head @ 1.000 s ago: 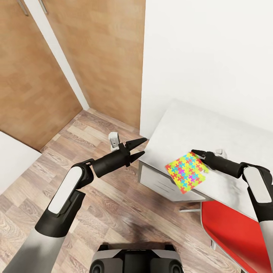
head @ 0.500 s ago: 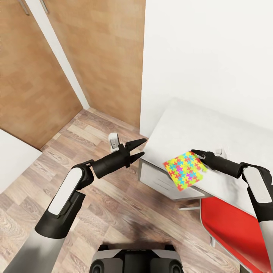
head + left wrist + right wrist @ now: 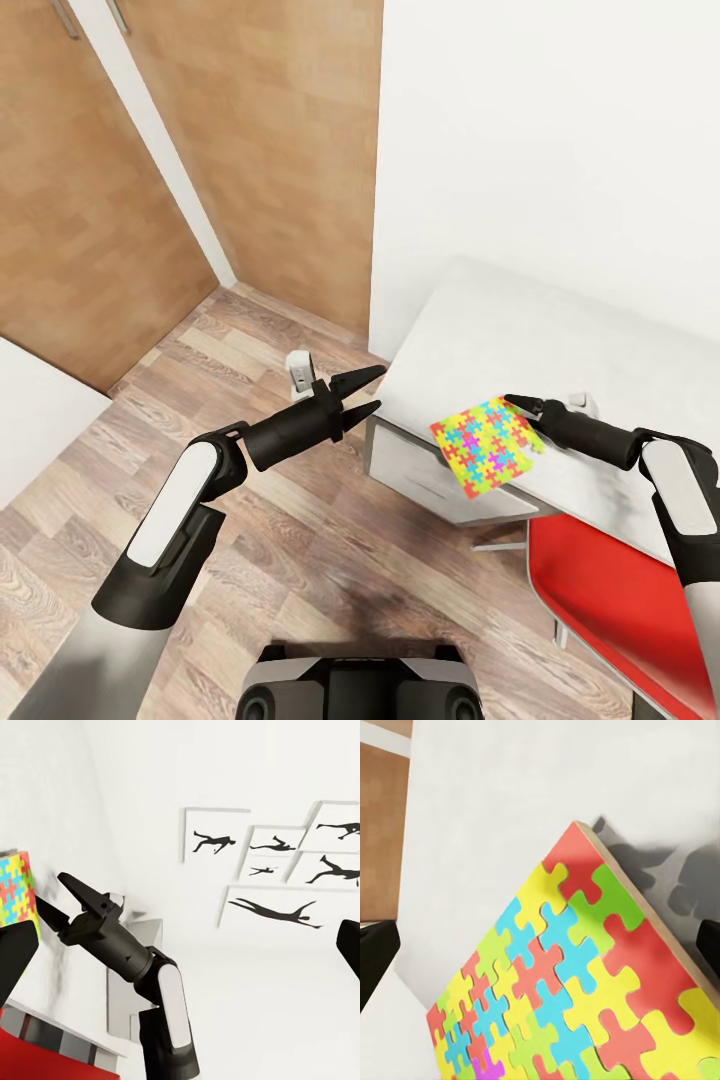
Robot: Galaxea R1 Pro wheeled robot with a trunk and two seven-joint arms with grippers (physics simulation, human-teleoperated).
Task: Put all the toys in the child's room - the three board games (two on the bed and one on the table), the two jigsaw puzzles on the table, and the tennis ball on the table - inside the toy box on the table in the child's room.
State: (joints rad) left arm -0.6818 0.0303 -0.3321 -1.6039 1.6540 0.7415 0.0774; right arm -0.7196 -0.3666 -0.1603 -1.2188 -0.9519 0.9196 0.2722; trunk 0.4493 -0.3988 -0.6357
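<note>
**Puzzle not held, jutting out over the table edge**

Head view: at centre right my right gripper (image 3: 522, 405) is open at the far corner of the puzzle (image 3: 487, 446), which juts out over the table (image 3: 520, 340) edge. Centre left, my left gripper (image 3: 365, 391) hovers above the floor (image 3: 230, 520), fingers parted, holding nothing.

Left wrist view: the puzzle (image 3: 15, 898) shows at the left edge, by the right gripper (image 3: 54, 894); silhouette prints (image 3: 270, 874) hang upper right.

Right wrist view: the puzzle (image 3: 577, 982) fills the lower right, a thin board with a visible edge. I judge it light and stiff, but a corner pinch could let it pivot; gripping mid-edge would be steadier.
</note>
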